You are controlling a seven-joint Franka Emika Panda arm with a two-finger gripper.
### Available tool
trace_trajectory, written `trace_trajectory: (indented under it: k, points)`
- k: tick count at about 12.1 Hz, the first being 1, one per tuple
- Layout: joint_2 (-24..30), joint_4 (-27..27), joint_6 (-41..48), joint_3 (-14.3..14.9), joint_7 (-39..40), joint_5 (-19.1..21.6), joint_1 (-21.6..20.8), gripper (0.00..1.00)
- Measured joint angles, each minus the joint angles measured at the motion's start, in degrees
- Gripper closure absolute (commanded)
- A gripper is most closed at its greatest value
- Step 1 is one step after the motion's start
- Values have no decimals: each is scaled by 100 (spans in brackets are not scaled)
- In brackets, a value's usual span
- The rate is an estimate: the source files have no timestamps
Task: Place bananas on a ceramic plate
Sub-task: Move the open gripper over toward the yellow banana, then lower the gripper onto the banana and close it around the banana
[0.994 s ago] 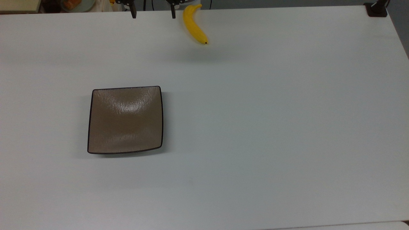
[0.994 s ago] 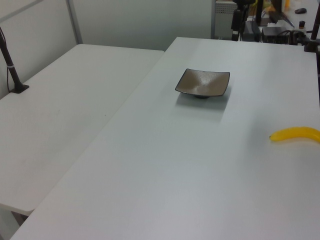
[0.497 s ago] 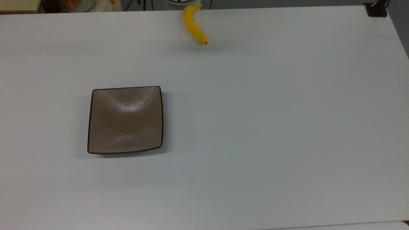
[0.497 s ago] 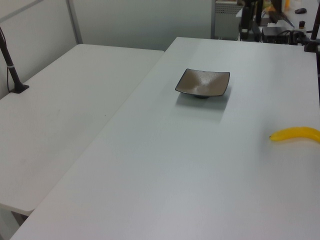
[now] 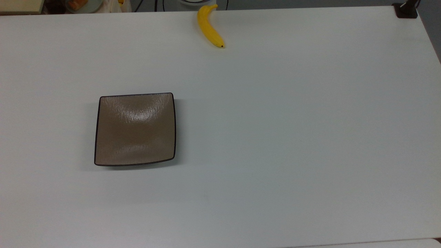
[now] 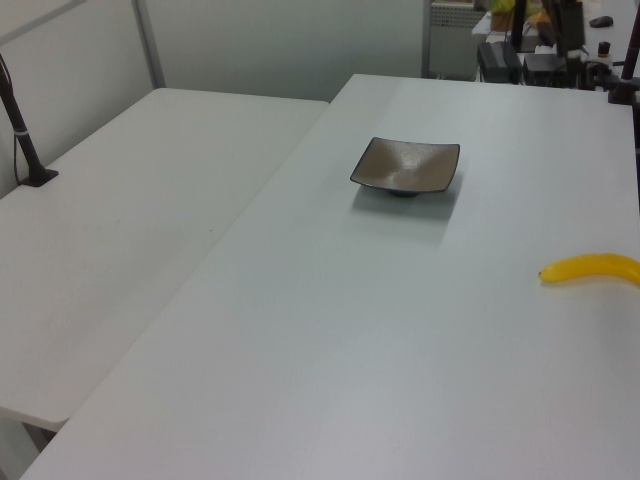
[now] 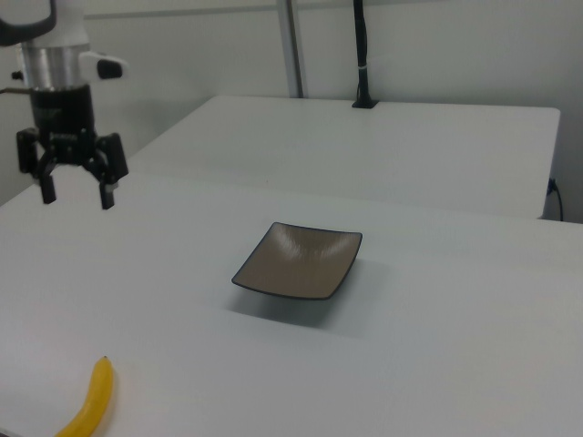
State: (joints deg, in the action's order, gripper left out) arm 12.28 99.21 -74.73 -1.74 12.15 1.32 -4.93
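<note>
The brown square plate (image 6: pixel 405 167) sits empty toward the far side of the white table (image 6: pixel 380 330). The yellow banana (image 6: pixel 592 269) lies flat on the table near the left view's right edge, well apart from the plate. A second white table (image 6: pixel 120 220) butts up alongside on the left view's left.

Banana (image 5: pixel 208 27): bright yellow throughout, with a small dark tip. Ceramic plate (image 5: pixel 135 129): glossy tan-brown, finely streaked, edged by a thin dark rim — it sits on a plain white table (image 5: pixel 293 137). Gripper (image 7: pixel 76 185): black fingers beneath a silver-and-white wrist.
</note>
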Motion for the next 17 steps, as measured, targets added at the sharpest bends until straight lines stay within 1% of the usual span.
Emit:
trace_trajectory:
  k: [1, 4, 6, 7, 10, 15, 16, 17]
  points:
    - [117, 210, 2, -50, 7, 1, -14, 0]
    - [554, 1204, -48, -165, 9, 1, -77, 0]
    - [665, 1770, -372, -165, 12, 1, -77, 0]
    - [669, 1960, -533, -165, 13, 1, -77, 0]
    - [673, 2781, -1367, -165, 13, 1, -77, 0]
    - [690, 3828, -2549, -165, 13, 1, -77, 0]
    - [692, 4073, -2839, -195, 13, 1, -78, 0]
    - [691, 4328, -3128, -304, 12, 1, -78, 0]
